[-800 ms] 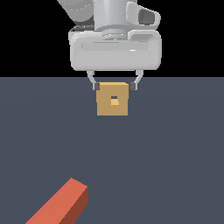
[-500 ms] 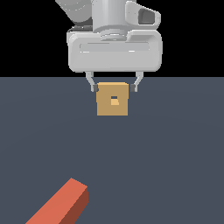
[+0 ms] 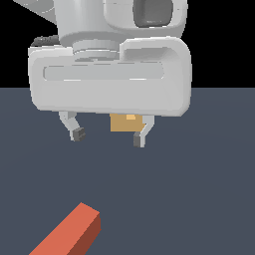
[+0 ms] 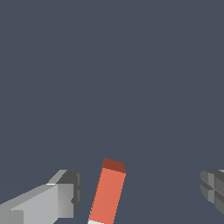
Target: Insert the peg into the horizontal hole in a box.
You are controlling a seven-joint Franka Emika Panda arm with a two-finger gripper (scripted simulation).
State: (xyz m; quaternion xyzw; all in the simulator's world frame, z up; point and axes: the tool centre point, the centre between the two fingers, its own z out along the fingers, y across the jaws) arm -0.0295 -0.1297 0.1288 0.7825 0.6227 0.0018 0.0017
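Observation:
The red-orange peg (image 3: 69,234) lies flat on the dark floor at the near left of the exterior view, its square end toward the middle. It also shows in the wrist view (image 4: 107,192), between the fingers. My gripper (image 3: 108,137) hangs open and empty above the floor, well behind the peg. Its two fingertips (image 3: 77,133) are spread wide. The tan box (image 3: 125,122) stands behind the gripper, mostly hidden by the white hand. Only its lower part shows; the hole (image 3: 130,117) is barely visible as a lighter orange patch at the hand's lower edge.
The dark grey floor (image 3: 199,189) stretches all around. The arm's white body (image 3: 109,74) fills the upper middle of the exterior view.
The gripper has come toward the camera and looms much larger, now covering most of the box. The peg and box have not moved.

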